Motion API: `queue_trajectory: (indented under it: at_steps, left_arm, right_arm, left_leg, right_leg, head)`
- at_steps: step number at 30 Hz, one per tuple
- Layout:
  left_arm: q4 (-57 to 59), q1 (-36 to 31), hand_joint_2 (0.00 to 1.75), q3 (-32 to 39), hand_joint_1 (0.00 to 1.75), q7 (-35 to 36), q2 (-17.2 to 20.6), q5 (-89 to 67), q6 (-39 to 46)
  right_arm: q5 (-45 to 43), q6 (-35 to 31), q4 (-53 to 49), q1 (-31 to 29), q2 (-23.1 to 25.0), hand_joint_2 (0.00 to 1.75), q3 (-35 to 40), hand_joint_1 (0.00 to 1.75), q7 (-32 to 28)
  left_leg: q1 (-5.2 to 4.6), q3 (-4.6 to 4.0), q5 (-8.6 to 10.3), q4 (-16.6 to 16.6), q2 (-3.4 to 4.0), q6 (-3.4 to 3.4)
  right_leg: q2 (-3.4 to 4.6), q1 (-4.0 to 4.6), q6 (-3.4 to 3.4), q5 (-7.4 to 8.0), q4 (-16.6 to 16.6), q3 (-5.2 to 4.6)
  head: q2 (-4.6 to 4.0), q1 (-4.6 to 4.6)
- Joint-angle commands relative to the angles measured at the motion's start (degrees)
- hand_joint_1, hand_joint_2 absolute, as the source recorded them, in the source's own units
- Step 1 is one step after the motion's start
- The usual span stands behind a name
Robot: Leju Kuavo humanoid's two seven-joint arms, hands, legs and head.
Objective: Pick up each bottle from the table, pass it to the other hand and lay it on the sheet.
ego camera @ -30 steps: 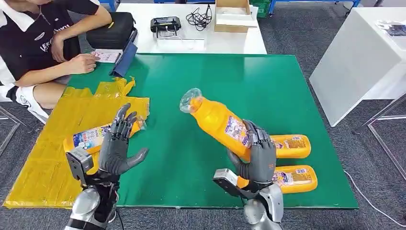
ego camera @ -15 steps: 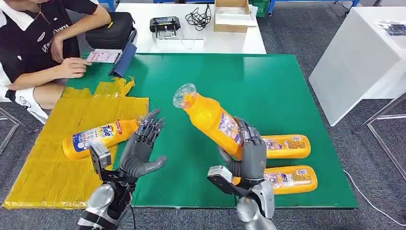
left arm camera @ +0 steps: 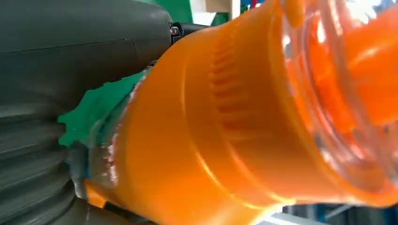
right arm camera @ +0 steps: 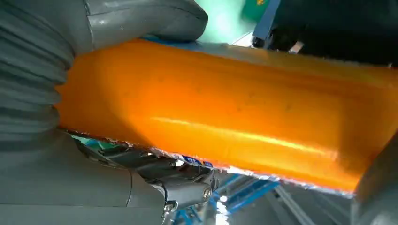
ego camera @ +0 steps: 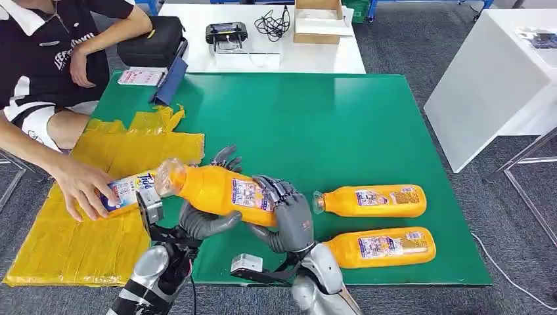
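Head view high, looking down; wrist views close, sharing orange bottle [ego camera: 220, 190].

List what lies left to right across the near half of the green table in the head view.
Person's hand → yellow sheet → left hand → right hand → two bottles lying on the table.

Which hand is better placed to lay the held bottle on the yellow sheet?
The left hand: it already touches the held bottle and is nearer the yellow sheet. The right hand is farther.
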Motion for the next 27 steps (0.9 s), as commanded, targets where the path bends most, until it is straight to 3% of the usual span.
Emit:
queue_trajectory:
  at_steps: [1,2,11,12,13,19,21,24,27]
  left_arm:
    - [5.4,-3.3,1.75,-0.9,1.64,-0.5,-0.8,2.7,0.1]
    - [5.2,-3.2,1.75,-0.6,1.75,-0.7,-0.9,3.2,0.3]
    - [3.5,-2.9,1.75,1.3,1.75,-2.0,-1.9,3.2,4.2]
    - [3.2,-3.0,1.75,1.4,1.75,-2.2,-1.9,2.9,4.8]
    - [2.8,-3.1,1.75,1.3,1.75,-2.6,-1.8,1.9,5.9]
    - [3.0,-5.6,1.75,1.4,1.75,-3.7,0.7,-8.9,15.5]
    - [4.2,-6.7,1.75,1.5,1.75,-3.3,1.3,-10.7,16.5]
    - [7.2,-10.0,1.75,-0.2,1.75,-3.4,3.7,-29.6,29.2]
    - [10.6,-13.2,1.75,-2.5,1.75,2.8,7.4,-54.1,40.1]
  right_arm:
    - [0.8,0.1,7.8,-3.3,-0.7,1.75,6.9,1.75,-0.2]
    - [0.5,0.1,7.9,-3.3,-0.7,1.75,7.1,1.75,-0.1]
    - [-0.8,0.1,6.7,-2.6,-1.1,1.75,5.7,1.73,-0.3]
    - [-1.0,0.1,6.0,-2.2,-1.0,1.75,4.9,1.29,-0.7]
    - [-1.9,0.1,5.4,-1.7,-0.9,1.75,3.6,0.00,-1.4]
    - [-5.2,0.1,-6.5,3.1,-0.6,1.75,-6.1,0.00,-6.5]
    - [-6.2,0.1,-9.4,3.2,-2.1,1.75,-5.4,0.00,-4.8]
    - [-7.8,0.1,-15.8,4.7,-3.7,1.75,-7.3,0.00,-3.7]
    - [-8.1,0.1,-23.9,6.6,-6.7,1.75,-8.3,0.00,-0.6]
  left_leg:
    - [0.05,0.20,-0.02,-0.1,-0.08,-0.07]
    - [0.03,0.12,-0.01,0.0,-0.06,-0.05]
    - [0.03,0.10,-0.01,0.0,-0.05,-0.05]
    - [0.05,0.23,-0.06,0.0,-0.08,-0.09]
    - [0.05,0.14,-0.02,0.0,-0.14,-0.07]
    - [0.04,0.02,-0.01,0.0,-0.16,-0.07]
    - [0.07,0.04,-0.03,0.0,-0.22,-0.10]
    - [0.06,0.10,-0.02,0.0,-0.22,-0.10]
    - [0.07,0.07,0.02,0.0,-0.30,-0.09]
  right_leg:
    - [-0.05,0.05,-0.05,-0.04,-0.1,0.22]
    - [-0.02,0.02,-0.03,-0.02,-0.1,0.13]
    - [-0.03,0.02,-0.03,-0.03,-0.1,0.12]
    - [-0.04,0.04,-0.05,-0.08,-0.1,0.27]
    - [-0.10,0.04,-0.04,-0.06,-0.1,0.20]
    - [-0.12,0.03,-0.05,-0.06,0.0,0.07]
    - [-0.17,0.06,-0.06,-0.09,0.0,0.13]
    - [-0.17,0.05,-0.07,-0.09,0.0,0.18]
    - [-0.24,0.06,-0.06,-0.07,0.0,0.16]
  head:
    - [0.00,0.02]
    - [0.00,0.02]
    - [0.00,0.02]
    - [0.00,0.00]
    - [0.00,0.02]
    - [0.00,0.02]
    - [0.00,0.02]
    - [0.00,0.00]
    - [0.00,0.04]
